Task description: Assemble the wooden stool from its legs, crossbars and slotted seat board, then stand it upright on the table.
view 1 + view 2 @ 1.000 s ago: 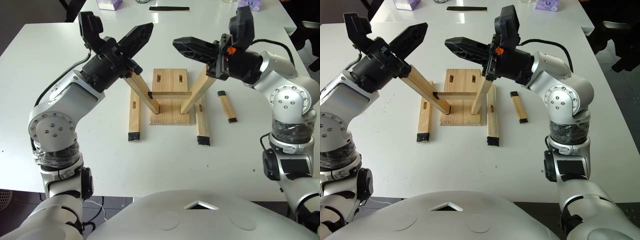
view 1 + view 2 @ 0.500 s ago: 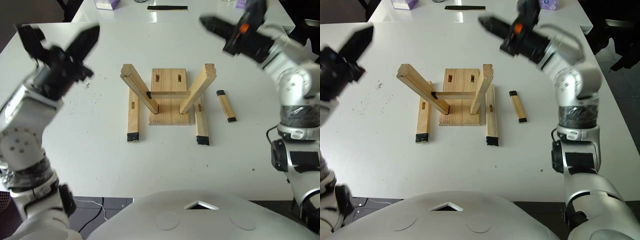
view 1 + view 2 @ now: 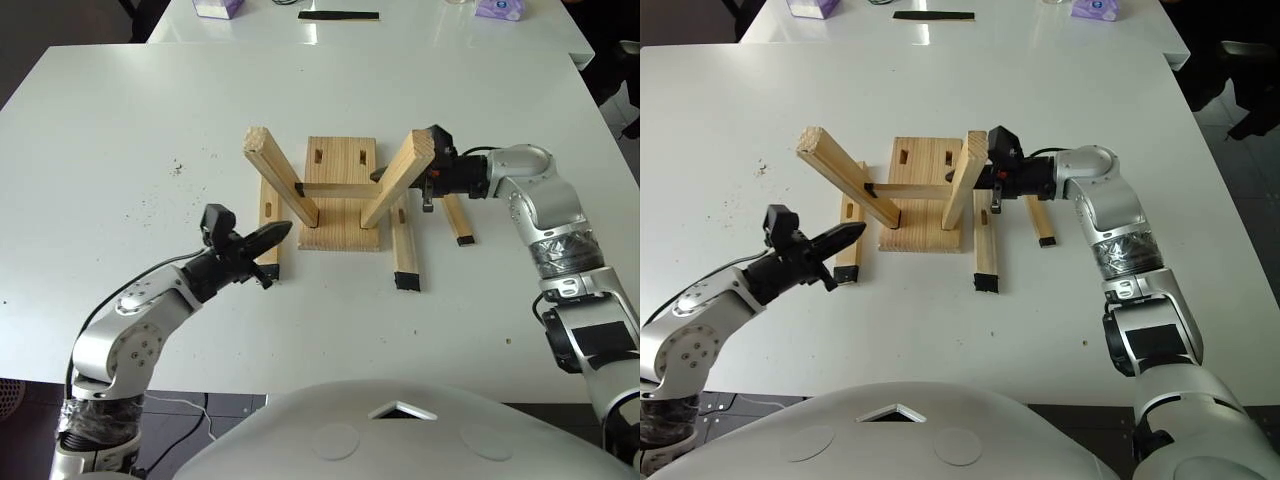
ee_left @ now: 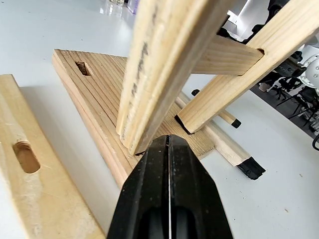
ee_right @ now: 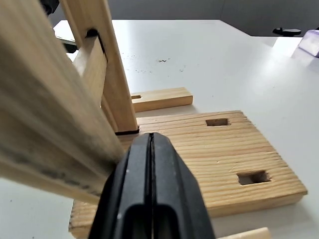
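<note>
Worktop [image 3: 120, 120], white and broad, carries every piece of the stool; a second white table [image 3: 420, 28] stands behind it with a black strip [image 3: 338, 15] and a purple box [image 3: 218, 7] on it; the left arm [image 3: 150, 310] comes in low over the near edge, elbow bent, forearm angled up toward the wood; the right arm [image 3: 540, 200] enters from the right, forearm about level and pointing to the robot's left; the seat board [image 3: 338, 165] lies flat mid-worktop, with two empty slots near its far edge; two legs stand in it, splayed apart, the left-leaning leg [image 3: 280, 175] and the right-leaning leg [image 3: 400, 180], joined partway up by the long crossbar [image 3: 335, 188]; two more lie flat beside the board, the left loose leg [image 3: 267, 205] and the right loose leg [image 3: 404, 250], black caps toward the robot; the short crossbar [image 3: 458, 222] lies just right of that one, partly under the right forearm; the left tool [image 3: 280, 232] is closed, fingers pressed together on nothing, its tip low over the left loose leg and aimed at the foot of the left-leaning leg; whether it touches wood I cannot tell; the right tool [image 5: 151, 135] is likewise closed and empty, passing close along the far side of the right-leaning leg with its tip over the board; dark specks [image 3: 165, 190] dot the worktop to the left.
</note>
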